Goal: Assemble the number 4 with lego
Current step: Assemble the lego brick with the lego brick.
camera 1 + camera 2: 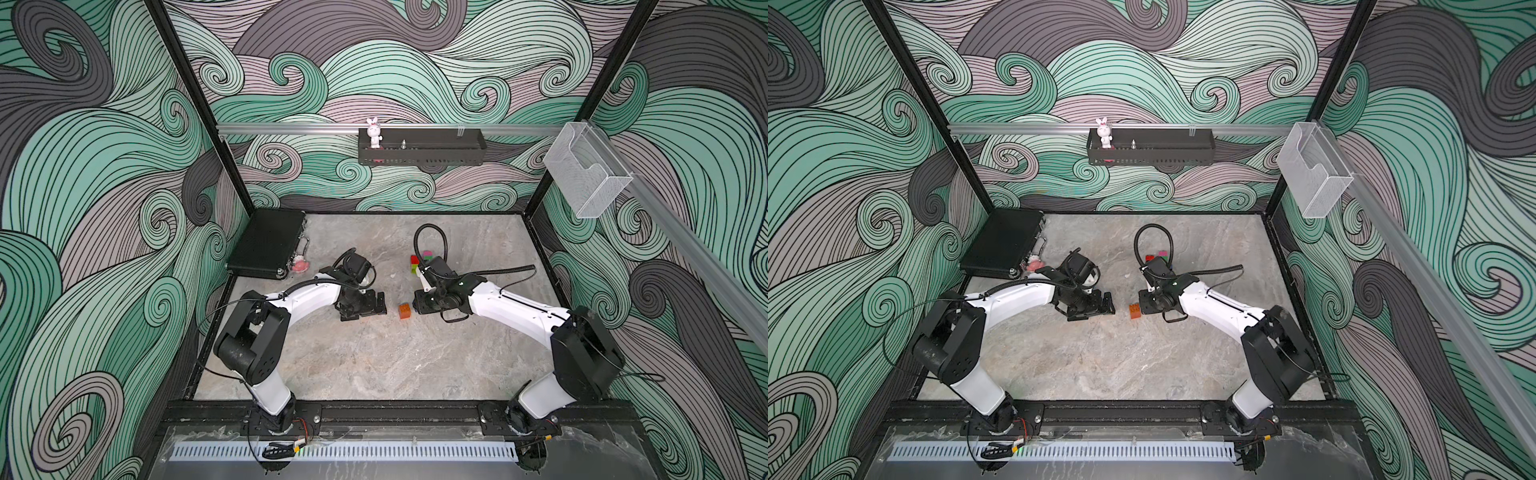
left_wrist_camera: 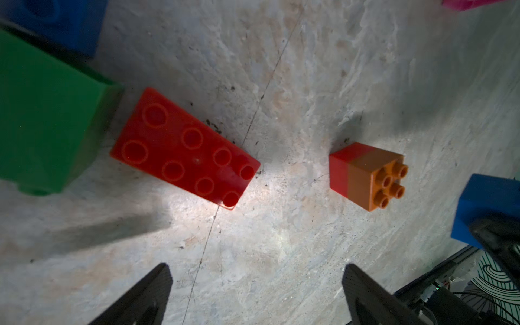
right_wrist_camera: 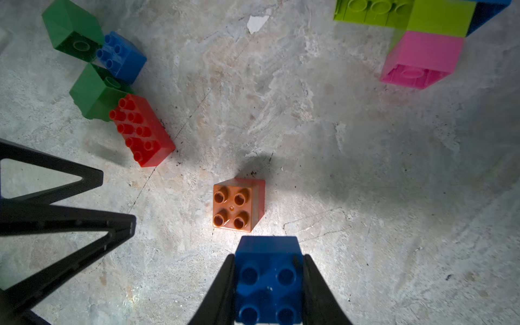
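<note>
My right gripper (image 3: 268, 284) is shut on a blue lego brick (image 3: 268, 278), held just above the table, studs facing the camera. Just ahead of it stands an orange brick on a red one (image 3: 237, 205), which shows in both top views (image 1: 404, 311) (image 1: 1134, 311). My left gripper (image 2: 257, 270) is open and empty, facing that stack (image 2: 365, 176) from the other side. Near it lie a red eight-stud brick (image 2: 183, 152), two dark green bricks (image 3: 92, 95) and a blue one (image 3: 121, 56). A joined lime, pink and blue group (image 3: 422, 33) lies farther off.
A black case (image 1: 266, 243) lies at the back left with a pink toy (image 1: 300, 266) beside it. A black shelf (image 1: 419, 147) with a bunny figure hangs on the back wall. A white wire-mesh holder (image 1: 586, 174) is fixed to the right rail.
</note>
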### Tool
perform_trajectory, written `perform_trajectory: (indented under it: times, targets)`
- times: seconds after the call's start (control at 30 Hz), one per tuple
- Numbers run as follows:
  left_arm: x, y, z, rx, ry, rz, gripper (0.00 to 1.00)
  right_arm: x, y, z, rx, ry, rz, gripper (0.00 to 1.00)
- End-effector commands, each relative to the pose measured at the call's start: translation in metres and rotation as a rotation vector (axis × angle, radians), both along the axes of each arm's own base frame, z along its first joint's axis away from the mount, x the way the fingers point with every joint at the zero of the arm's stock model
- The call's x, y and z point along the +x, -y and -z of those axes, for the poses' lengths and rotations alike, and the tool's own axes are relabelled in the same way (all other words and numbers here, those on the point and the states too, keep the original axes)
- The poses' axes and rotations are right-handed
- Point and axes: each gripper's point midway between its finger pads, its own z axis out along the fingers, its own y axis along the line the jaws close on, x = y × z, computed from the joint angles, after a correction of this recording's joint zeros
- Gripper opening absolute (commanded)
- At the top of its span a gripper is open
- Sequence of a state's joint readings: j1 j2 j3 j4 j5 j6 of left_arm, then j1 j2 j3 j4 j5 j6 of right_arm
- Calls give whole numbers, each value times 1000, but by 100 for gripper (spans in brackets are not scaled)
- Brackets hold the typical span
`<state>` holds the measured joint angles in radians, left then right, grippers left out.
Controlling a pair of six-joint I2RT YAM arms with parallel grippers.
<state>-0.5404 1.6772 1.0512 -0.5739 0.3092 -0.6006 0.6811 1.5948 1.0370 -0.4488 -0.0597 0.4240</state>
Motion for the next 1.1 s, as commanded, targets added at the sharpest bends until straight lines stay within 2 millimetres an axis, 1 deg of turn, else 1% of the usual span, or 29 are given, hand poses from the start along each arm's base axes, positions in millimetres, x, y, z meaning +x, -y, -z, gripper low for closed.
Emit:
perform_trajectory:
  times: [0.0,0.13,0.27,0.43,0.6,0.73,0.93,1.07]
  targets:
    - [-2,11,-6,-31,-42,6,99,8,-17,-5,54,0,-12,0]
    - [-2,20,0,-47,-74,16,99,12,-23,-3,62,-2,-12,0]
    - [-1,27,2,-66,-92,21,99,12,-27,3,63,-18,-17,0]
    - [0,26,5,-50,-96,21,99,13,-20,11,20,-16,3,0]
    - [-1,25,9,-44,-104,20,99,9,-21,18,4,-39,-7,0]
    - [-2,25,11,-41,-109,20,99,8,-17,24,-28,-41,-2,0]
    - [-3,24,14,-36,-115,19,98,0,-16,34,-85,-51,-20,0]
    - [-4,24,16,-34,-121,19,99,-2,-11,40,-138,-44,-18,0]
